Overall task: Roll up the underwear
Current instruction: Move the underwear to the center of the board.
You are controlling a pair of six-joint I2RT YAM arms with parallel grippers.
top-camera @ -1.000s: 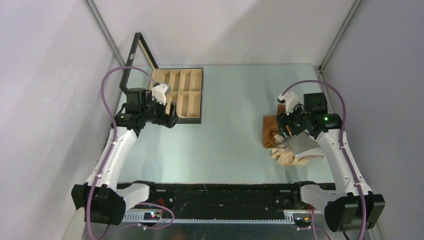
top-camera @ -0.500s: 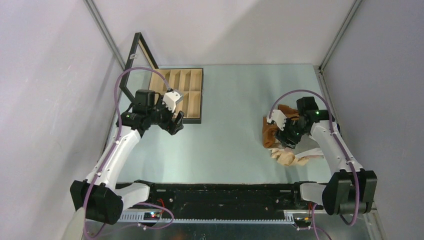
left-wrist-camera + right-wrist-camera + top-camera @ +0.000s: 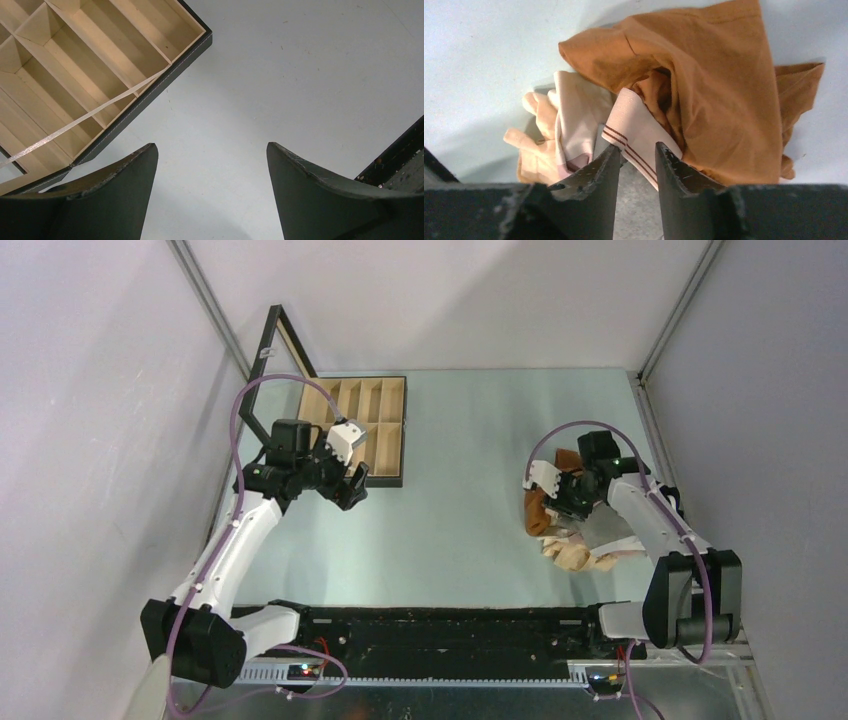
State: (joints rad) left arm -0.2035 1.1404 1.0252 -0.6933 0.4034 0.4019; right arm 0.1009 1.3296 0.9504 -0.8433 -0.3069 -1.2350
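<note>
Over on the right side of the table (image 3: pixel 460 440), the underwear (image 3: pixel 572 540) sits in a loose heap, unrolled, near the right edge and well apart from the box (image 3: pixel 150 96). The right gripper (image 3: pixel 638 147) is down in the pile. Its jaws are drawn in narrow, with a slim gap between the tips. A pale band (image 3: pixel 634 125) with two thin brown stripes runs right up to that gap, and grey cloth (image 3: pixel 634 210) shows between the fingers below it. Whether the jaws are actually pinching anything cannot be told from here.

The rust-brown garment (image 3: pixel 724 90) is crumpled, spreading to the right of the fingers with the band lying over its edge. To the left lies a pale pink piece (image 3: pixel 579 120), with the beige one (image 3: pixel 541 150) bunched against it at the outer edge of the heap.

On the other side, the left gripper (image 3: pixel 211 150) hangs over bare table just off the box's near corner, jaws spread wide and nothing between them. The box lies open at the far left, its lid (image 3: pixel 282 350) standing up behind it, and its wooden compartments show nothing inside in the part the wrist camera sees.
</note>
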